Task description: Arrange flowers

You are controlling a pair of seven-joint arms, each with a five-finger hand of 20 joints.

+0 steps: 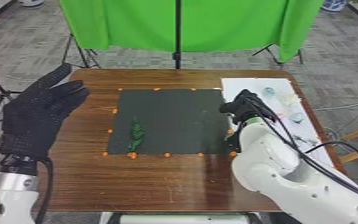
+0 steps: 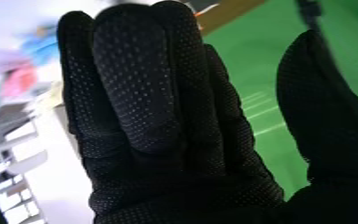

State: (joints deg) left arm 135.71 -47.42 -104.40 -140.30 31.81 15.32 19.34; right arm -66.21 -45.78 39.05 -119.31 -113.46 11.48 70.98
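In the head view my right hand (image 1: 245, 106) is over the border between the dark mat and the white sheet. The right wrist view has the same hand (image 2: 158, 130) with its fingers straight, the thumb apart from them and nothing held. At the left side of the table my left hand (image 1: 40, 107) is raised with its fingers extended, holding nothing. A green leafy stem (image 1: 136, 135) lies on the left part of the dark mat (image 1: 171, 112). Pale bluish flower-like items (image 1: 296, 117) lie on the white sheet (image 1: 246, 85) at the right.
Small orange markers (image 1: 132, 155) line the mat's edges on the brown wooden table (image 1: 158, 185). Behind the table hang a green cloth (image 1: 127, 27) and a black stand pole (image 1: 177, 35). Dark cables run along my right arm.
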